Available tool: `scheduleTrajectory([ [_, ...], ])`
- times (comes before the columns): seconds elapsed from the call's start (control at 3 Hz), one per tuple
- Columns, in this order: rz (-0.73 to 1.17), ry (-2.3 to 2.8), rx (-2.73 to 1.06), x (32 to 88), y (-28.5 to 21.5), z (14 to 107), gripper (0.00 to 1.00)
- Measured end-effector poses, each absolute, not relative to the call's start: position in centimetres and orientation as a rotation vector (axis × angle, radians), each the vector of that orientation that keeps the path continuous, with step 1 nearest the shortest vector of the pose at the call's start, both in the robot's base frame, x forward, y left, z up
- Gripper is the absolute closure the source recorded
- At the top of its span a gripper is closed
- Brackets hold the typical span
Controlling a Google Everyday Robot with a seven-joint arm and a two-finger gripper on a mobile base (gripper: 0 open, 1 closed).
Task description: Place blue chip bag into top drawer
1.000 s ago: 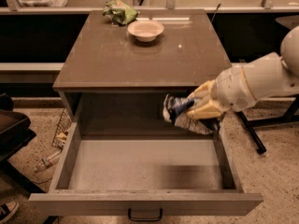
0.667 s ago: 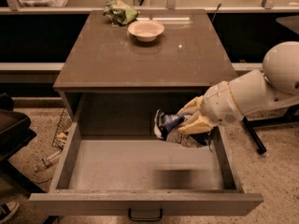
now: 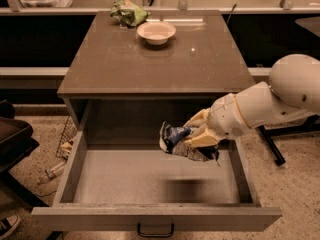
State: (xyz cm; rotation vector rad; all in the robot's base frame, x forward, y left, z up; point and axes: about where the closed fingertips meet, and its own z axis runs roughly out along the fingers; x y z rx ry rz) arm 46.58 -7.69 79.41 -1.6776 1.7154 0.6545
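The top drawer (image 3: 150,181) stands pulled wide open at the front of the brown cabinet, its dark handle (image 3: 155,230) at the centre of the front panel. My gripper (image 3: 196,135) reaches in from the right on a white arm and is shut on the blue chip bag (image 3: 176,138). It holds the crumpled bag above the drawer's back right part, clear of the drawer floor. The bag's shadow falls on the drawer floor below it.
On the cabinet top (image 3: 150,59) stand a white bowl (image 3: 156,32) and a green wrinkled bag (image 3: 128,12) at the back. A wire basket (image 3: 65,141) and a bottle (image 3: 50,172) lie on the floor to the left. A dark chair (image 3: 12,144) is at far left.
My gripper has moved left and down with the blue chip bag, from the drawer's right edge to over its inside.
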Motion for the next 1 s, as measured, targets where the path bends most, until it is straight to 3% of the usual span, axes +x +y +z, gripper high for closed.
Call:
scheduleTrajectory([
  [0.67,0.777,1.65,-1.623,49.3,0.4,72.4,1.0],
  [1.0,0.779,1.649,-1.621,49.4,0.5,72.3,0.82],
])
